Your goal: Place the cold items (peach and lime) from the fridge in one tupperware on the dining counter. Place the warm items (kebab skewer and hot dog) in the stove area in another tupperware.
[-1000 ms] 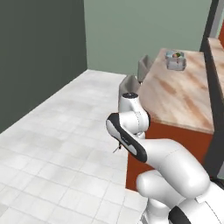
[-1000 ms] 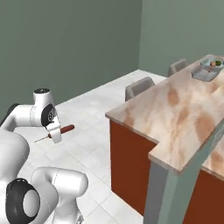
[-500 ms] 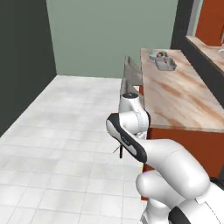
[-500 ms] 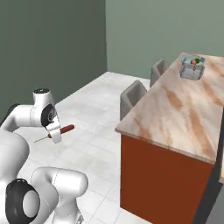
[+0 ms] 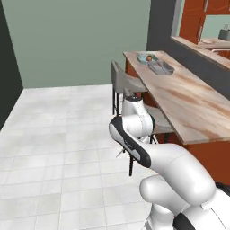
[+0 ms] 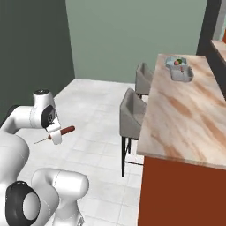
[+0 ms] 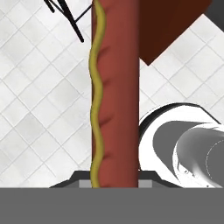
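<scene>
The kebab skewer [image 7: 116, 92] held in the gripper [image 6: 56, 137] looks matt red-brown, smooth, with small dents, and a wavy yellow mustard line runs along it. The arm [image 5: 157, 157] behind the gripper is glossy white, like smooth plastic. The floor [image 5: 58, 134] under the gripper has pale tiles with a faint marbled look. Far beyond the gripper, the counter [image 6: 185, 119] has a polished beige-pink marbled top and a flat red-brown base. The stools [image 6: 130, 117] beside it look grey and matt.
</scene>
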Controlling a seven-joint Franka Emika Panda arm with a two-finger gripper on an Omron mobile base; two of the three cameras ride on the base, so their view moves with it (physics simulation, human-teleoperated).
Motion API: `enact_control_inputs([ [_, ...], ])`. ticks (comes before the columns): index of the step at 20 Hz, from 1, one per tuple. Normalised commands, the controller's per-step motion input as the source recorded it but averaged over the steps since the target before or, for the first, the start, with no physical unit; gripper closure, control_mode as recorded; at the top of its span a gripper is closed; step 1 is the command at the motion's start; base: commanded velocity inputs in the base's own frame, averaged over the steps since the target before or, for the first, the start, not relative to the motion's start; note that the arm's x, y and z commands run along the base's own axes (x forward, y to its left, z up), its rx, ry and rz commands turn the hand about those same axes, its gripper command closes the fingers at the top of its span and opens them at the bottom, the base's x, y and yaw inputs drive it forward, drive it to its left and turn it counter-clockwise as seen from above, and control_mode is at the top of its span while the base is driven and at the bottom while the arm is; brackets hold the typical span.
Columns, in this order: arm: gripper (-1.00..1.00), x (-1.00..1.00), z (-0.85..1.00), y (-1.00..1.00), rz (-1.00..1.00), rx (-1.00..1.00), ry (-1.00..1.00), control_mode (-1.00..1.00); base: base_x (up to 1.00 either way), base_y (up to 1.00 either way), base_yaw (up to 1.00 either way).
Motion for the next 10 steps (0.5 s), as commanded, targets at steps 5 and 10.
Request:
enact_control_inputs([
  [5, 1.0, 0.0, 0.0, 0.0, 0.0, 0.0, 0.0, 1.0, 0.86, 0.92, -0.47],
  [10, 1.0, 0.0, 0.0, 0.0, 0.0, 0.0, 0.0, 1.0, 0.87, 0.89, -0.49],
])
